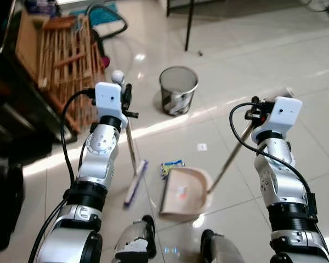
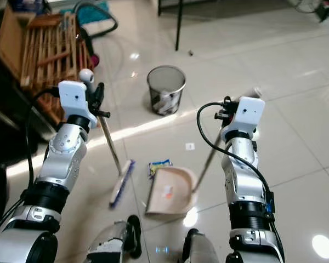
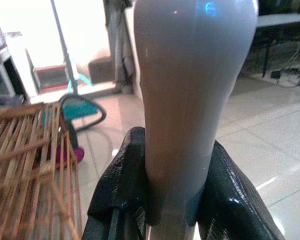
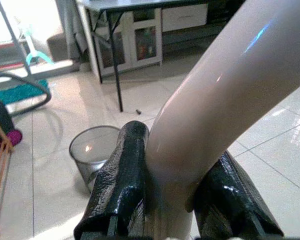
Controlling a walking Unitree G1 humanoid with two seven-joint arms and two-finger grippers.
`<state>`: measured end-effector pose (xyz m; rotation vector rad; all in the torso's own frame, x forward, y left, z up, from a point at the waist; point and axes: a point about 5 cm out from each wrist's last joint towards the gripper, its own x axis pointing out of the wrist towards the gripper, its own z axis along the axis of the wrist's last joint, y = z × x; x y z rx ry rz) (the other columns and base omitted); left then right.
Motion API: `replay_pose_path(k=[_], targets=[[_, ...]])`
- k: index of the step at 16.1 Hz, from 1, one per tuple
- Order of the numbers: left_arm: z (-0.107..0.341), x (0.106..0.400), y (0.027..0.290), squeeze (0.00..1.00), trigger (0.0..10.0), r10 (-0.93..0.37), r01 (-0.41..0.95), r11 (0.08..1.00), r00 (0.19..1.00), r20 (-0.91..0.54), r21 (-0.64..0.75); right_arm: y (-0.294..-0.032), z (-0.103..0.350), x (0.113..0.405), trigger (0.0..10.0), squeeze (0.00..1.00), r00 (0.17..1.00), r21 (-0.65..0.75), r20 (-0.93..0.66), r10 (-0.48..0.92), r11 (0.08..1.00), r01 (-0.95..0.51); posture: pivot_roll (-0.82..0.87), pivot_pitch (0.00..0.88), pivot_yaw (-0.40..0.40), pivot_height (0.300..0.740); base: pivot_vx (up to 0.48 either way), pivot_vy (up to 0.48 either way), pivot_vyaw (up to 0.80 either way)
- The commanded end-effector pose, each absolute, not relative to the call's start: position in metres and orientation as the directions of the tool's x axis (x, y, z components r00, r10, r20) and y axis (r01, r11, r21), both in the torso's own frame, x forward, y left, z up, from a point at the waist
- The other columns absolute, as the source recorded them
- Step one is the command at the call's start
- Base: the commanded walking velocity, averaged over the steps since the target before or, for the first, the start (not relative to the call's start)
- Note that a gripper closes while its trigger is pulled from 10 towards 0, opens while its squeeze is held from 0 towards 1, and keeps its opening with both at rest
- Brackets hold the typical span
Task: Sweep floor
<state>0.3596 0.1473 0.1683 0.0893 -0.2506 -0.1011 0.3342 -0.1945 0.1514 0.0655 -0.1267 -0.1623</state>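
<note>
My left gripper (image 1: pixel 126 96) is shut on the grey broom handle (image 3: pixel 190 100) near its rounded top. The broom stands tilted, and its bristle head (image 1: pixel 135 183) rests on the tiles in front of my feet. My right gripper (image 1: pixel 256 110) is shut on the long pale dustpan handle (image 4: pixel 215 110). The beige dustpan (image 1: pixel 193 203) lies on the floor just right of the broom head, with a small scrap inside it. A blue and yellow wrapper (image 1: pixel 171 166) lies at the pan's far edge. A small white scrap (image 1: pixel 202 147) sits further out on the tiles.
A black mesh waste bin (image 1: pixel 178 90) stands ahead in the middle, with something pale inside it. A wooden slatted rack (image 1: pixel 66 57) leans at the left by dark furniture. A black table leg (image 1: pixel 189 24) and a small dark bit (image 1: pixel 200 53) are further back. The tiles are glossy.
</note>
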Motion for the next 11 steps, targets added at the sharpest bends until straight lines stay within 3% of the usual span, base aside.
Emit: replay_pose_path(k=[1,9,11], targets=[[0.178,0.3587,0.148,0.0,10.0,-0.111,0.08,0.99,0.954,0.279,0.12,-0.1993,0.1625,0.3332,10.0,0.0,0.969,0.084,0.161,-0.186,0.981,0.174,0.02,0.132,0.049,0.74,0.326,0.0,-0.48],[0.1779,0.3573,0.1516,0.0,10.0,-0.108,0.076,0.989,0.954,0.28,0.124,-0.1978,0.1689,0.3369,10.0,0.0,0.97,0.002,0.188,-0.155,0.988,0.157,0.02,0.108,0.047,0.74,0.397,0.0,0.0],[0.1774,0.3571,0.1516,0.0,10.0,-0.105,0.074,0.99,0.954,0.279,0.121,-0.1981,0.1691,0.3379,10.0,0.0,0.969,-0.002,0.188,-0.158,0.987,0.161,0.02,0.103,0.048,0.74,0.409,0.0,0.77]])
